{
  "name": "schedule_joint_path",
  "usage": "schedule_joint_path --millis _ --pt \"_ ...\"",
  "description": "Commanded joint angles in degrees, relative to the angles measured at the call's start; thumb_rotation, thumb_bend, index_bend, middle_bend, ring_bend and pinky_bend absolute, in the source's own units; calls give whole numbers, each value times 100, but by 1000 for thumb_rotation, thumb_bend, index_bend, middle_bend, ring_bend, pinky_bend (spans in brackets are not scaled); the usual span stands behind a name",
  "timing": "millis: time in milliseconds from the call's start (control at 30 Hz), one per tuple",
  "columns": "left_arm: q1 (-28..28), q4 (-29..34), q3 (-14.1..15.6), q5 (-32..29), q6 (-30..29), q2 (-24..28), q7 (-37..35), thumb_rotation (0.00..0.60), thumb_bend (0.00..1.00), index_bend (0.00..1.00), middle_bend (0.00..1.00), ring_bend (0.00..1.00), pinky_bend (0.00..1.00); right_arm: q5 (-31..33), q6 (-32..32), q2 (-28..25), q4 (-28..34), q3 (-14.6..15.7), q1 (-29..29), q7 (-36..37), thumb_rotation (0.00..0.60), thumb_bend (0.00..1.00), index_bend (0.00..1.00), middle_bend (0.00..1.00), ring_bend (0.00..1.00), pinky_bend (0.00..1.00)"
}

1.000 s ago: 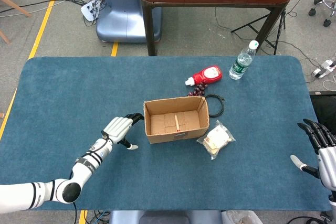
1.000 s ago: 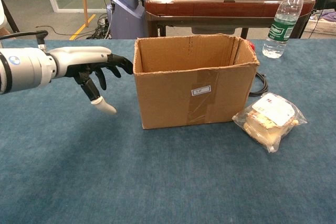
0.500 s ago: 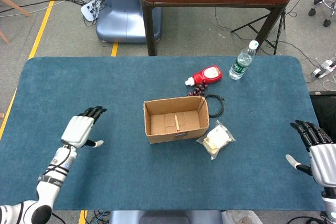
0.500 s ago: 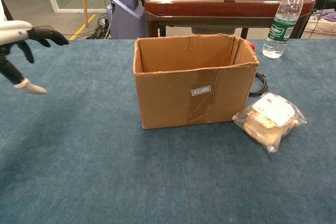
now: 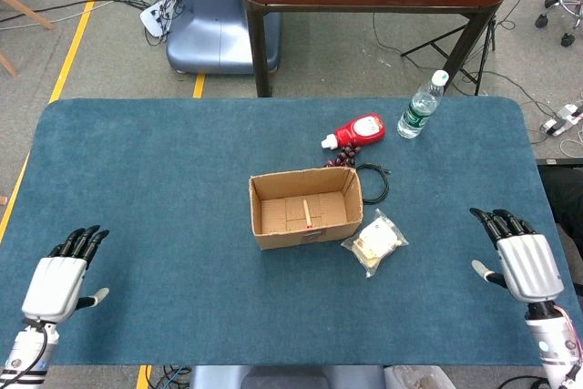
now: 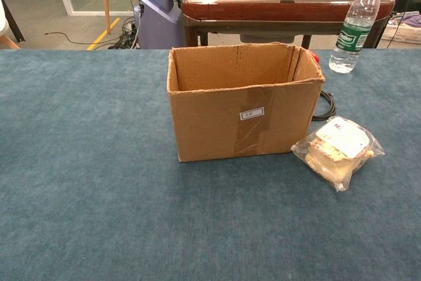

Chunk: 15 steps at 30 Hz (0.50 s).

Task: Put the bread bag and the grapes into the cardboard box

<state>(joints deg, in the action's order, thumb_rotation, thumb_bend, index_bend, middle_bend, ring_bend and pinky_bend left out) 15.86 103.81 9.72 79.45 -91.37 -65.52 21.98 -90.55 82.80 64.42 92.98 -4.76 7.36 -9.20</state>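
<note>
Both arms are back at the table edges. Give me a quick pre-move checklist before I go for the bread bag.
1. Cardboard box upright with its top open: ok.
2. Box contents: only a thin stick-like item shows on its floor; neither target is inside yet.
3. Bread bag lying free on the table just right of the box, nothing on top: ok.
4. Right robot hand holding nothing, fingers apart, well clear of the bag: ok.
5. Left robot hand holding nothing, far from the box: ok.
6. Grapes behind the box, beside the ketchup bottle and black cable: mostly hidden by the box wall, so whether they are free to pick up: cannot tell.
</note>
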Motion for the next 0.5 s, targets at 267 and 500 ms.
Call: schedule_joint_path --millis 267,500 --pt "-581 -401 -38 358 -275 35 -543 600 0 137 119 111 298 607 -1408 49 72 -166 844 -1050 600 0 202 424 381 461" --pt "-753 -348 -158 551 -312 122 -628 600 0 137 119 111 298 1383 -2515 83 211 -313 1508 -1724 600 0 202 862 841 826"
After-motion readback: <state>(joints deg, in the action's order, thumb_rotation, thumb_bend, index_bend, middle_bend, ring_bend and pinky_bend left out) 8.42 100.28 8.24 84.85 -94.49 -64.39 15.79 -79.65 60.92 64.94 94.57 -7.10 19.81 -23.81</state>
